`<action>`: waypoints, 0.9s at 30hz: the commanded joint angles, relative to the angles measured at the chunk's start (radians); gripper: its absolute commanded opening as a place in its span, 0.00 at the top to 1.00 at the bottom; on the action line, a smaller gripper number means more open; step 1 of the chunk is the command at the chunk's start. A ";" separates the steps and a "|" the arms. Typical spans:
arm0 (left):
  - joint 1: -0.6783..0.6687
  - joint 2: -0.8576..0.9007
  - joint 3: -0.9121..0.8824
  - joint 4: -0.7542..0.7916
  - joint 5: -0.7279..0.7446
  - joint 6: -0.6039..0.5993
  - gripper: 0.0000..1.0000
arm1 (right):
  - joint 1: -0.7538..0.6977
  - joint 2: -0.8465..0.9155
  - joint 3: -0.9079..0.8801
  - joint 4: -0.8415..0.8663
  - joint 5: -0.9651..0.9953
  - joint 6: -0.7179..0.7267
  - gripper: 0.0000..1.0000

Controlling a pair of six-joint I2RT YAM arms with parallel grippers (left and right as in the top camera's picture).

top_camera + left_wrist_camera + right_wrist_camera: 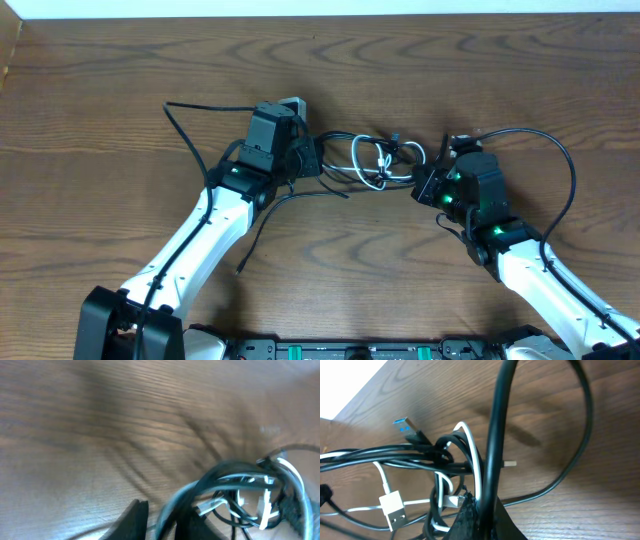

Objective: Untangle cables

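Black right gripper (pixel 478 512): jaws closed, pinching a black cable (pixel 495 435) that drops straight into the fingertips.
Black cable beyond the grip: arcs away in a wide loop on the right, then curves back low over the table (pixel 100 60).
Left gripper (pixel 165 527): two dark fingers at the bottom edge of the wrist view, with a cable bundle crossing between them. The view is blurred, but the jaws are slightly open.
Tangle (pixel 382 160): hangs above the table between the two grippers, close against both. Black loops are wound through a white cable (pixel 476 460).
Plugs: a blue-tongued plug (pixel 402 426) sticks out of the knot; a white plug (pixel 395 510) lies lower down.
Right arm (pixel 550 280): runs from the lower right corner, slanting up-left, wrist turned left onto the tangle's right edge.
Left arm (pixel 200 235): runs from the lower left, white link slanting up-right, black wrist bent right toward the tangle's left edge.
Loose tail (pixel 185 125): a black strand runs out past the left wrist, down-left.
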 commanded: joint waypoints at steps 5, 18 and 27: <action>0.026 -0.025 0.018 -0.009 -0.108 -0.068 0.18 | -0.011 0.011 -0.010 -0.024 0.163 -0.058 0.99; 0.026 -0.025 0.018 0.043 0.151 0.157 0.07 | -0.011 0.011 -0.010 0.090 -0.116 -0.319 0.99; 0.045 -0.025 0.018 0.121 0.100 0.159 0.07 | -0.010 0.014 -0.010 0.248 -0.515 -0.455 0.98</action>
